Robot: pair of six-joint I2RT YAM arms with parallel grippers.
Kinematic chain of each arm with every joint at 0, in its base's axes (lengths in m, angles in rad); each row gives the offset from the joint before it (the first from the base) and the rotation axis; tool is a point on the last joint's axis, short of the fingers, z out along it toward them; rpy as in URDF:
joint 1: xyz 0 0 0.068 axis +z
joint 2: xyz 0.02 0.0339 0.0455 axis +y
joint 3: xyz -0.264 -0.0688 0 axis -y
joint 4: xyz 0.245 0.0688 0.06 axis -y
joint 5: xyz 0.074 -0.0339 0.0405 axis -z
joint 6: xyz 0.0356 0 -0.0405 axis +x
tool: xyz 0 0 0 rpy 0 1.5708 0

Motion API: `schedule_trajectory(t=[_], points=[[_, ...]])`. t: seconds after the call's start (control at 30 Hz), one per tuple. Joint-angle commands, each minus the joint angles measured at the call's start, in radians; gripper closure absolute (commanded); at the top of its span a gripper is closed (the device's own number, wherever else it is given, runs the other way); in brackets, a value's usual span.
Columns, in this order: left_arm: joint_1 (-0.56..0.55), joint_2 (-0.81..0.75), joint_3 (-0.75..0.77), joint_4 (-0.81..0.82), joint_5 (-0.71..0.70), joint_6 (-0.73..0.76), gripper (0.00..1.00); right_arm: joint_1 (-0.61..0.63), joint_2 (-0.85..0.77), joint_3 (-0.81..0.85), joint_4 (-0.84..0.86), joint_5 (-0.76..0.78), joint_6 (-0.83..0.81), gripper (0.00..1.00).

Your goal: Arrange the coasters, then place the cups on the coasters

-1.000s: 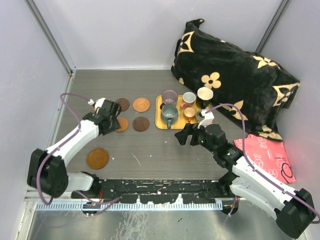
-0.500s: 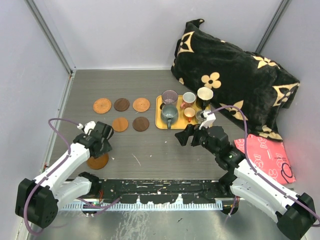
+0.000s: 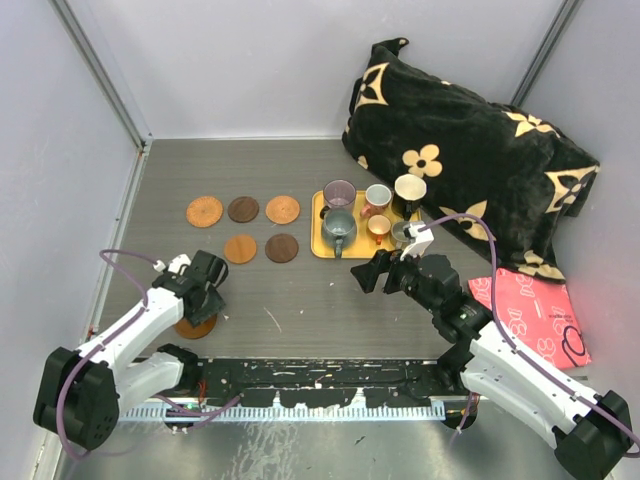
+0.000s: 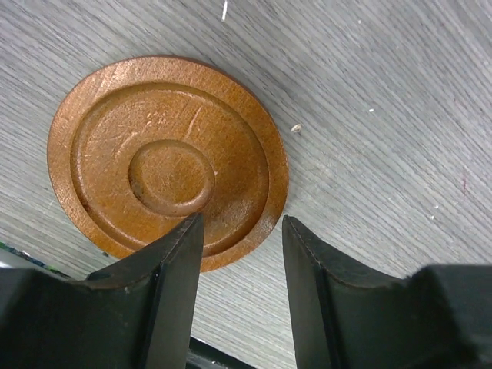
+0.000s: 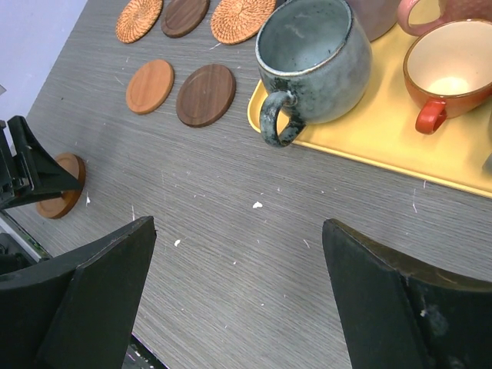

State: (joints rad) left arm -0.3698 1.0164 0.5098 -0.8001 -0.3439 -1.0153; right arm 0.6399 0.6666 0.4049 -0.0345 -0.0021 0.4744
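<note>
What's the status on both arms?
Left gripper open over rim of loose coaster. Right gripper open, empty, facing grey-green mug. Nothing in the way.

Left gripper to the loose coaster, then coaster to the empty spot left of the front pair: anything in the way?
Nothing visible. The left gripper hangs right over the brown coaster, jaws open across its rim. From there to the free spot there is only bare table.
</note>
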Motion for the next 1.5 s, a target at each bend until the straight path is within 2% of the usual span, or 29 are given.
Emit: schedule_trajectory(t=[0.0, 0.53, 1.17, 1.47], points=[[0.027, -0.006, -0.007, 0.043, -0.021, -0.019, 0.53, 0.006, -0.008, 0.005, 0.048, 0.006, 0.002, 0.05], [0.19, 0.133, 0.03, 0.236, 0.04, 0.083, 0.52, 0.004, 0.031, 0.011, 0.054, 0.008, 0.002, 0.05], [0.23, 0.506, 0.29, 0.418, 0.026, 0.14, 0.53, 0.006, 0.14, 0.03, 0.086, 0.007, -0.01, 0.05], [0.268, 0.615, 0.392, 0.446, 0.046, 0.161, 0.54, 0.005, 0.177, 0.054, 0.093, 0.011, -0.026, 0.05]])
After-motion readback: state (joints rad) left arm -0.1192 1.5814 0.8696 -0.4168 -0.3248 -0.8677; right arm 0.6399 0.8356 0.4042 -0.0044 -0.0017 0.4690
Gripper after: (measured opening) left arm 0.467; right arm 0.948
